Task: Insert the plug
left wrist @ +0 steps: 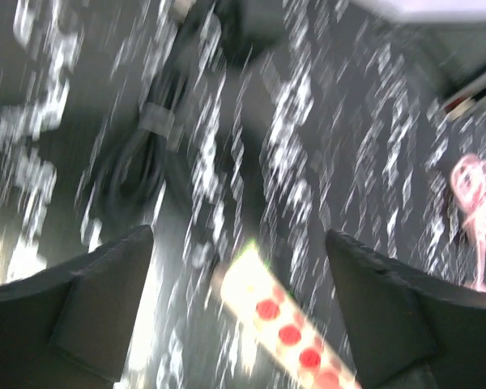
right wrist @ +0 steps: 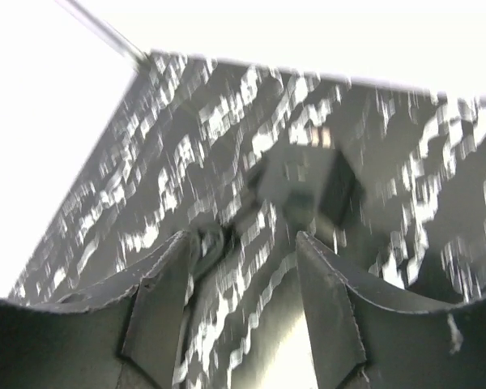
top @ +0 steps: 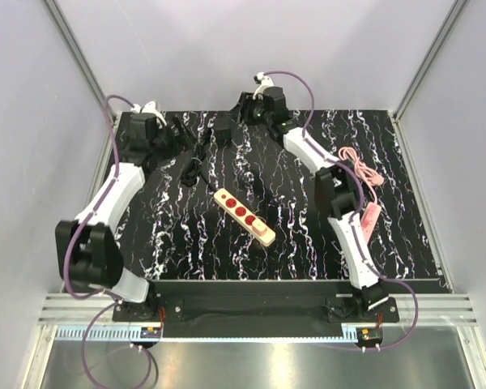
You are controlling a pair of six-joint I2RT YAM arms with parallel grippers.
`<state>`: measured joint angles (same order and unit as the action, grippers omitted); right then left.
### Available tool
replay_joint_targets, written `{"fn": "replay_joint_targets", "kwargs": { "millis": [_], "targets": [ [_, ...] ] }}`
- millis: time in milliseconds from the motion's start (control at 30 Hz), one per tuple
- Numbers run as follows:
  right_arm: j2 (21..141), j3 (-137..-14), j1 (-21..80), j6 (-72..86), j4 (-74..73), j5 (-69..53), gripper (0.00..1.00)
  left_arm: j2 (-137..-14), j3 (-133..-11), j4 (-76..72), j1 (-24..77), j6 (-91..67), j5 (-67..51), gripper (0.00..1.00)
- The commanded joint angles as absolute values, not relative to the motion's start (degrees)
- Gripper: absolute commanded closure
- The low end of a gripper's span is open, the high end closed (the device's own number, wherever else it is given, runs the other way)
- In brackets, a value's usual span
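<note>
Framing the workspace: pale flat walls [top: 32, 121] with slim metal posts close the left, right and far sides; a ribbed metal rail [top: 65, 312] runs along the near edge by the arm bases.
Surface: table [top: 308, 243], flat, glossy black with white marble-like veins.
Crowded corner: both grippers, the plug and its cord sit near the far edge, left of centre.
Open room: the power strip [top: 243, 215] lies diagonally mid-table, well apart from the plug and from the pink cable [top: 360, 170] at the right side.
Plug [right wrist: 308, 182]: small, black and boxy, resting on the table near the far edge; blurred in the right wrist view.
Cord [left wrist: 146, 154]: thin, black, bundled in loops and banded, lying between plug and strip.
Strip: cream, long and rectangular, with round red sockets in a row.
Right gripper [right wrist: 247, 243]: dark wedge-shaped fingers spread apart, holding nothing, with the plug just ahead of the gap and not touched.
Left gripper [left wrist: 239, 243]: fingers spread wide, holding nothing, above the table near the cord bundle.
</note>
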<state>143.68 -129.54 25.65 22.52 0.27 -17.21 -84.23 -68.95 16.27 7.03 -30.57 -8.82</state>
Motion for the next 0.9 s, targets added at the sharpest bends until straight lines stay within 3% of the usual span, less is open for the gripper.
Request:
{"fn": "replay_joint_targets", "kwargs": {
  "millis": [0,33,167,300,433,867],
  "targets": [
    [153.26,-140.84,24.52,26.97,-1.58,-18.36,0.38,-92.35,-76.88,1.69,6.42,-29.62,-12.21,0.19],
    [154.85,-142.98,24.26,27.85,-1.67,-18.72,0.38,-94.72,-78.64,0.19,6.33,-29.45,-12.22,0.22],
    [161.44,-149.85,23.29,30.84,-0.53,-18.02,0.39,-110.95,-93.03,1.49,5.98,-28.74,-13.70,0.56],
    [162.60,-147.85,22.68,36.37,6.92,-18.89,0.41,-121.60,-101.31,0.18,5.89,-30.66,-16.61,0.66],
    [164.17,-147.30,22.67,42.35,15.45,-19.86,0.41,-129.97,-106.95,-7.01,5.89,-34.80,-16.97,0.73],
    [171.99,-153.01,22.24,43.24,17.84,-20.30,0.38,-151.15,-129.18,-4.04,6.68,-40.25,-14.33,0.73]
  ]
}}
